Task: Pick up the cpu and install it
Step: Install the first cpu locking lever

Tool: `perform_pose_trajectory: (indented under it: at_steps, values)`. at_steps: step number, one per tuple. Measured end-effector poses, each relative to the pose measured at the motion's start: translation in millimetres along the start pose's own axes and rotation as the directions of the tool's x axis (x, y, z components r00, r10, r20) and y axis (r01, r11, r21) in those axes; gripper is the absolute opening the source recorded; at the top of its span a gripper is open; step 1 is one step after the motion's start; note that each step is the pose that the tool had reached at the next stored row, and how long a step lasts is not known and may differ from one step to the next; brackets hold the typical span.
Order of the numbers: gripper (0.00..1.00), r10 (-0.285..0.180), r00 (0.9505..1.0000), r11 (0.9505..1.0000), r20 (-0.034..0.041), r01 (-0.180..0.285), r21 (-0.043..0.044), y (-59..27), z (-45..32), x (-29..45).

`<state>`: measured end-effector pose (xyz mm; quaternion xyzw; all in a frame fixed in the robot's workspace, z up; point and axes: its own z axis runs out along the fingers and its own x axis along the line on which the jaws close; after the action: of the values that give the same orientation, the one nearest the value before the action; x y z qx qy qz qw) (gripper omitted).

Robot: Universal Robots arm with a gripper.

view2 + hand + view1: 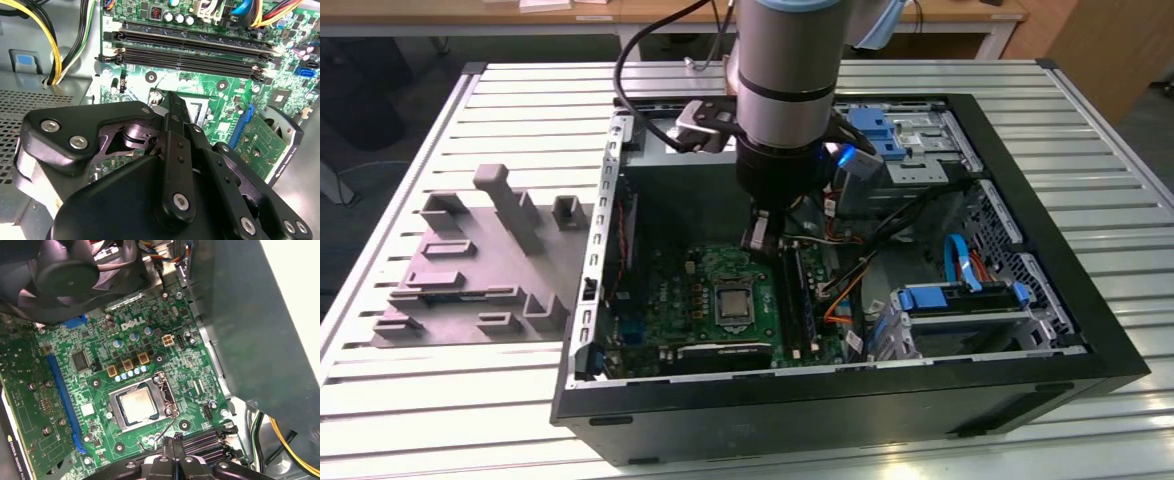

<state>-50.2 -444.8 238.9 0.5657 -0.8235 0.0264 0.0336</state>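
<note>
The cpu (138,405), a pale square chip, lies flat inside the silver socket frame (165,390) on the green motherboard (95,340). In the exterior view the socket (732,303) sits in the middle of the board inside the open computer case. My gripper (758,236) hangs above the board, a little behind the socket and apart from it. In the first wrist view my gripper (172,444) shows its two black fingers pressed together with nothing between them, just beside the socket's edge near the memory slots. In the second wrist view my gripper (170,99) hides part of the socket.
Black memory slots (190,50) run beside the socket. A fan (65,270) and an expansion card (25,405) flank the board. Yellow cables (55,45), drive bays with blue parts (961,298) and the case wall (600,250) hem in the space. A grey fixture (467,260) lies at the exterior view's left.
</note>
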Motion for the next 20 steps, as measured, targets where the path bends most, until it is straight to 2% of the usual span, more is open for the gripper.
perform_pose_trajectory:
  at_steps: [8,12,20]
  values:
    - [0.11,-0.032,0.9995,0.9995,0.0003,0.032,0.0028,-1.1,1.4,8.2]
    - [0.11,-0.092,0.9958,0.9957,-0.0001,0.092,0.0078,-0.5,3.1,8.5]
    - [0.11,-0.128,0.9918,0.9917,0.0,0.128,0.0111,0.5,5.5,13.3]
